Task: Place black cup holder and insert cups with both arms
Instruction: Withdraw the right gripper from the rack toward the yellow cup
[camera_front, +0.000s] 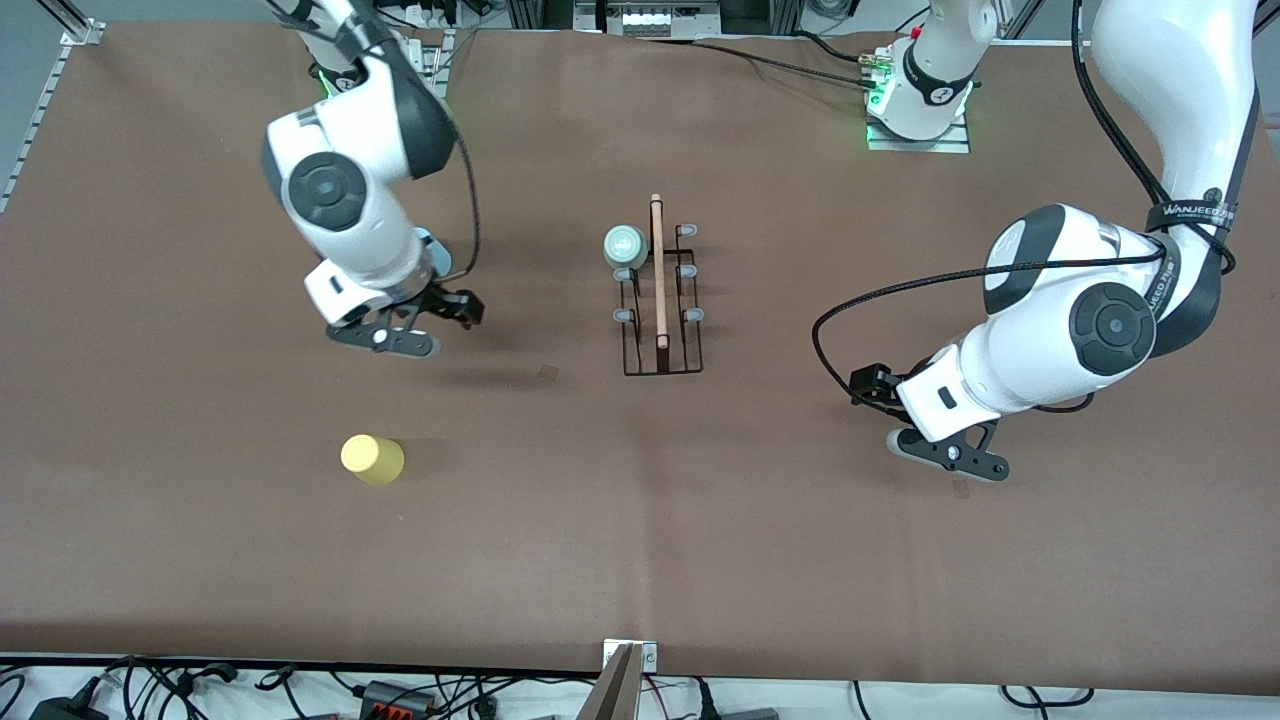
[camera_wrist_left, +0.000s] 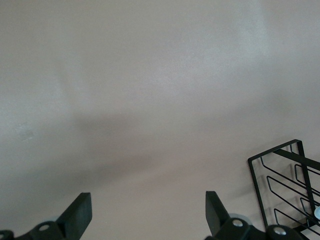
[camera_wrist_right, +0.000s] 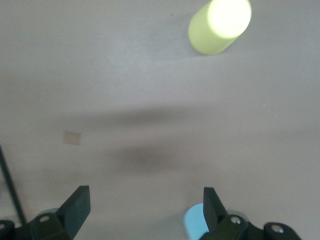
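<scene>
Black cup holder (camera_front: 661, 290) between pincers (apart).

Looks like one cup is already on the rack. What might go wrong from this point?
The yellow cup stands alone toward the right arm's end; a clumsy grab by the open right gripper could tip it. The green cup sits on one peg of the thin wire rack, so a bump could shift both. The open left gripper waits nearby.

Light blue cup (camera_wrist_right: 195, 222) mostly hidden by right claw (camera_wrist_right: 145, 210); black cup holder (camera_wrist_left: 287, 185) cut off at left wrist view's edge.
</scene>
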